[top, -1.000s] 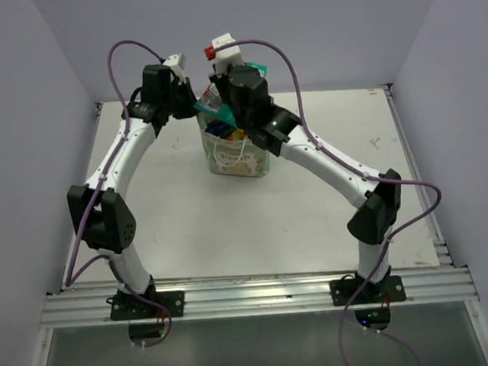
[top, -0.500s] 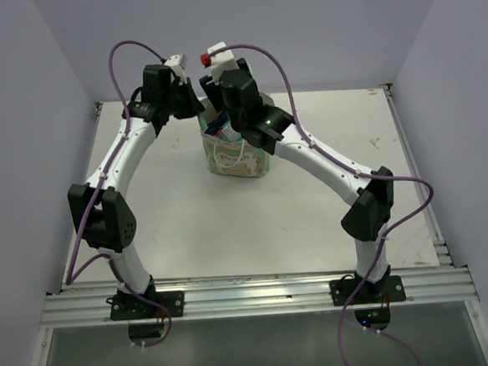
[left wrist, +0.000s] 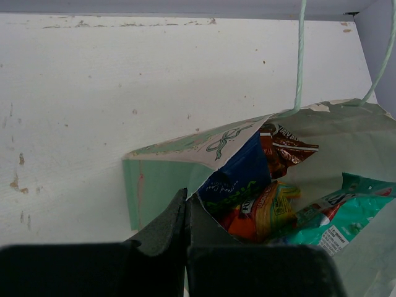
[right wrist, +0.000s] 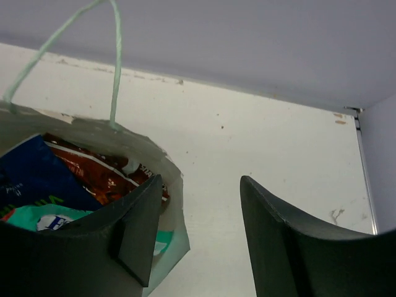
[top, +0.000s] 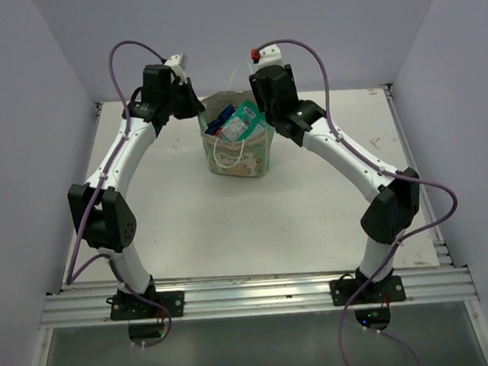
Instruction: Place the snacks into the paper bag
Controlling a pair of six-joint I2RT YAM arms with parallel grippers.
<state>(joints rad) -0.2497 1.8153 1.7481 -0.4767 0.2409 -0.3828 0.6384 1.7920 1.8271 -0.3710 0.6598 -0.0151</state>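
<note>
The paper bag (top: 241,162) stands upright at the middle back of the table with its mouth open. Several snacks lie inside it: a dark blue packet (left wrist: 238,176), a red packet (left wrist: 281,148), an orange-yellow packet (left wrist: 263,210) and a teal-white packet (left wrist: 343,210) on top. My left gripper (left wrist: 186,198) is shut on the bag's left rim (left wrist: 161,179). My right gripper (right wrist: 201,182) hangs open and empty just above the bag's right rim (right wrist: 154,154), one finger over the red packet (right wrist: 99,170), the other over bare table.
The bag's back string handle sticks up above its mouth; the front one hangs down over its front. The back wall rises close behind the bag. A metal rail (top: 252,295) with both arm bases runs along the near edge.
My right gripper opened, let go of the teal-white packet into the bag, then sank and shifted right from above the bag's mouth. The left arm kept still.
</note>
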